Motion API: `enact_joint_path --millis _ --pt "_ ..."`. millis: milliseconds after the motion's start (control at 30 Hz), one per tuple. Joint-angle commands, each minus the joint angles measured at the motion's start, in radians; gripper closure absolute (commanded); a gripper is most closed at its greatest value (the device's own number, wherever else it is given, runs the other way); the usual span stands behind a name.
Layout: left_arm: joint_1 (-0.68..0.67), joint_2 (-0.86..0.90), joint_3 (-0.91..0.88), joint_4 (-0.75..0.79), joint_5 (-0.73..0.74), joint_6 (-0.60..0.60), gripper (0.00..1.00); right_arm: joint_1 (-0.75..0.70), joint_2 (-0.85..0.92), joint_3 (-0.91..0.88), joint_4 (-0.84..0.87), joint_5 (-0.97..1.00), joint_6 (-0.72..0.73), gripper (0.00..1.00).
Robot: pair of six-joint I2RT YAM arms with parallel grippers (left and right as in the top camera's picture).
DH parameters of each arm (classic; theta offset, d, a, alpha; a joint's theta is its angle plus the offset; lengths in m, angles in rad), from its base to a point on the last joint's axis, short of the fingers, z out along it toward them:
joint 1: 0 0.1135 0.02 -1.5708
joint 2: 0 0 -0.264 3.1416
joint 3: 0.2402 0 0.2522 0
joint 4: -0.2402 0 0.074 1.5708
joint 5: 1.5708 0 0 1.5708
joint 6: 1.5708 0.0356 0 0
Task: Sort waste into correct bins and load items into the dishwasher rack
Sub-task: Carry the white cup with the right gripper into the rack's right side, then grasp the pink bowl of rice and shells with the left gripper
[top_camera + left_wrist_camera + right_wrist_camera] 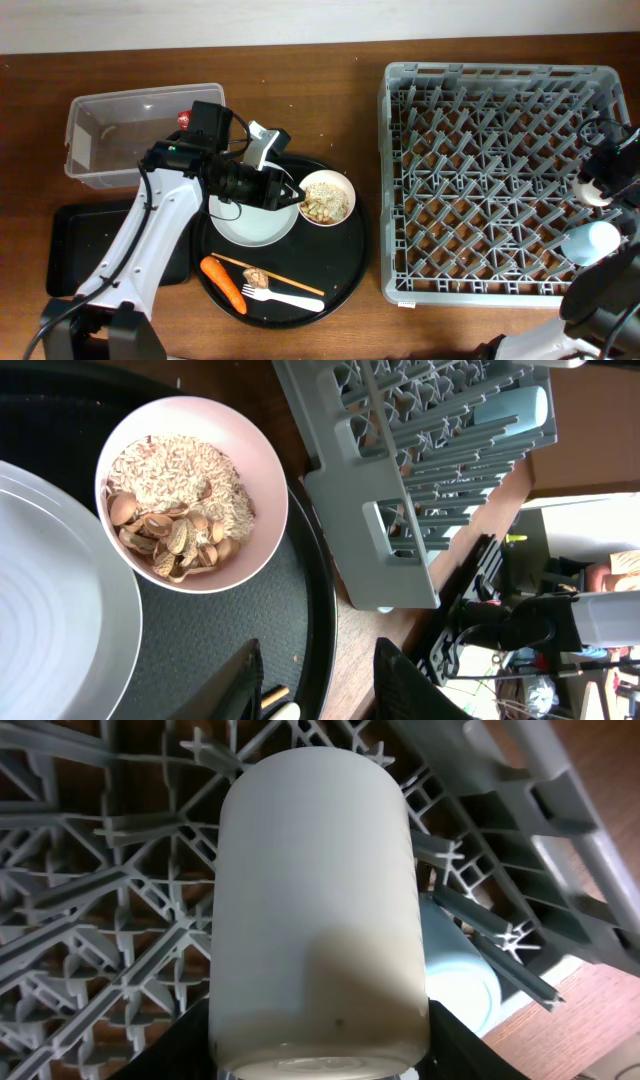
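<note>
The left tool hangs with its fingers spread apart and nothing between them, well above the large round black tray. Just ahead of it and a little to the left in its own view sits the white bowl, holding beige food crumbs (rice-like grains and broken shells). The white round plate lies at the tool's left, touching or nearly touching the bowl. On the tray's near part, off to the tool's side and apart from it, lie the orange carrot, the small brown food scrap, the thin wooden chopsticks and the white plastic fork. Behind the tool, on the counter, stand the clear tub and, near it, the shallow black rectangular tray. A red crumpled wrapper shows at the tub's edge beside the arm.

The right tool is pinching the pale cup by its sides, over the pegs of the dishwasher rack; whether the cup rests on them I cannot tell. The blue cup lies in the rack just on the tool's near side.
</note>
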Motion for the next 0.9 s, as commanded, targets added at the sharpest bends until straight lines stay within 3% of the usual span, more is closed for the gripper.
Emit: enact_joint_path --millis 0,67,133,167,400,600,700,733,867 --pt "0.002 -0.011 0.006 -0.001 0.000 0.024 0.64 0.000 0.027 0.019 0.009 -0.014 0.015 0.54" --pt "0.002 -0.011 0.006 -0.001 0.000 0.024 0.64 0.000 0.032 0.019 0.016 -0.034 0.011 0.50" --pt "0.002 -0.011 0.006 -0.001 0.000 0.024 0.64 0.000 0.032 0.019 0.051 -0.090 0.004 0.12" --pt "0.002 -0.011 0.006 -0.001 0.000 0.023 0.64 0.000 0.032 0.019 0.066 -0.103 0.004 0.03" --pt "0.002 -0.011 0.006 -0.002 0.000 0.023 0.64 0.000 0.031 0.019 0.082 -0.135 0.005 0.02" --pt "0.002 -0.011 0.006 -0.005 -0.026 0.023 0.64 0.000 -0.017 0.021 0.032 -0.293 -0.027 0.02" --pt "0.002 -0.011 0.006 -0.012 -0.069 0.023 0.63 0.000 -0.078 0.021 -0.018 -0.395 -0.103 0.02" --pt "0.002 -0.011 0.006 -0.014 -0.097 0.023 0.57 0.000 -0.111 0.021 -0.048 -0.442 -0.138 0.02" --pt "0.002 -0.011 0.006 -0.015 -0.186 0.023 0.52 0.029 -0.230 0.021 -0.191 -0.600 -0.277 0.02"
